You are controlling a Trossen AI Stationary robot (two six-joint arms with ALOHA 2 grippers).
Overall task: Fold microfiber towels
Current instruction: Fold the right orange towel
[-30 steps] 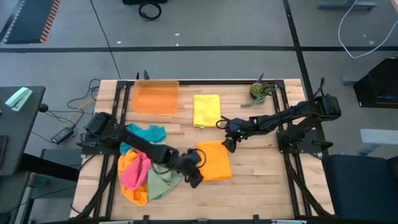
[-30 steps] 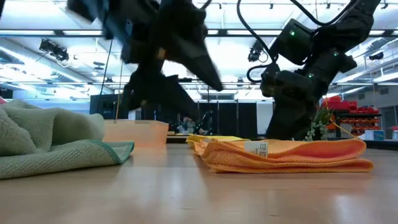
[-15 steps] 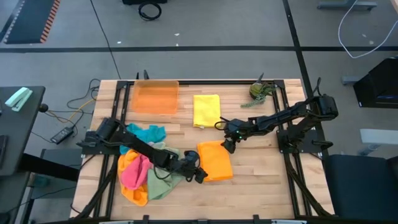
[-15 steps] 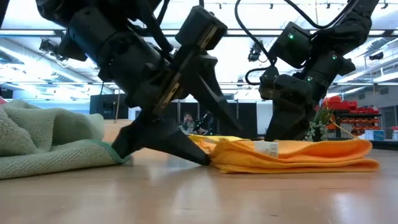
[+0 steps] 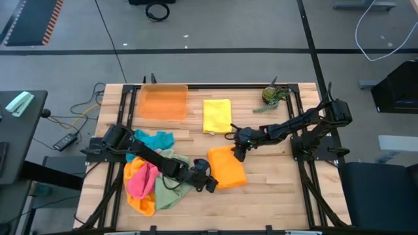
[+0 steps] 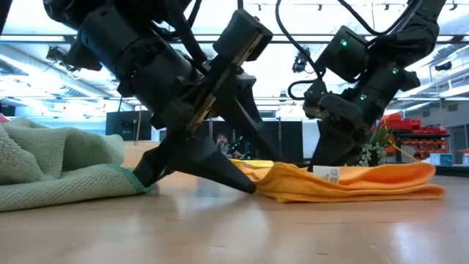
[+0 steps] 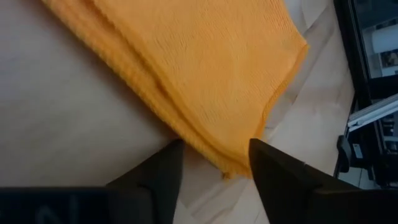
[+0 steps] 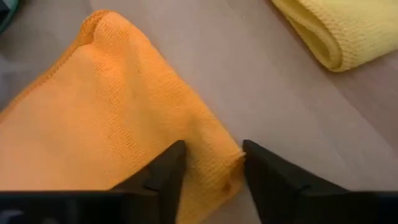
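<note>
Yellow towel (image 5: 217, 115) looks folded already. Left gripper (image 5: 210, 185) and right gripper (image 5: 236, 153), fingers apart, each straddle an orange towel (image 5: 227, 168) corner mid-fold. The crumpled pile (image 5: 151, 179) is left.

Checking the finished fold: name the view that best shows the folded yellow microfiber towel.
The high view: the folded yellow microfiber towel lies whole beside the translucent orange tray. The right wrist view catches only one corner; the low and left wrist views barely show it.

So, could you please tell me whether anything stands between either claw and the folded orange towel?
Nothing visible does. The left claw has its fingers on either side of one corner of the orange towel, and the right claw straddles the opposite corner. Only bare table surrounds it.
</note>
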